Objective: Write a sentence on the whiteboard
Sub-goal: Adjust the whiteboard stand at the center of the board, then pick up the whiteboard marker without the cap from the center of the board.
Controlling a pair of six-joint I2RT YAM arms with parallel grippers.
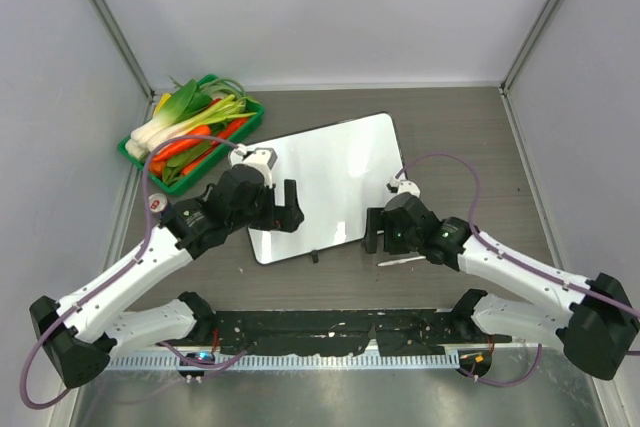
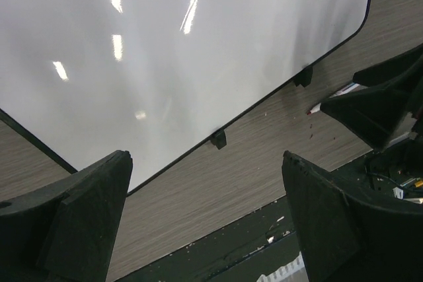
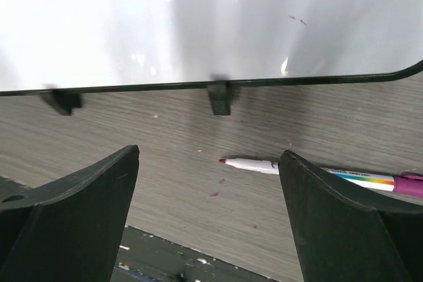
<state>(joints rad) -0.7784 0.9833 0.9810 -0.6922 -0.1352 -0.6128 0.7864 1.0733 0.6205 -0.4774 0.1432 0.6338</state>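
My left pincer [image 2: 206,163] stands open over the clipped edge of the whiteboard [image 1: 330,182], flat on the surface [image 1: 450,127], and my right pincer [image 3: 210,156] stands open above an uncapped marker [image 3: 317,173] beside that edge.

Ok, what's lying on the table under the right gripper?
A marker with a reddish tip, lying flat. One finger of the open right gripper covers part of its barrel.

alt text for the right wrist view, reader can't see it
An uncapped marker lies on the wood-grain table below the open, empty right gripper. Beyond it runs the whiteboard, its black-framed edge bearing two clips.
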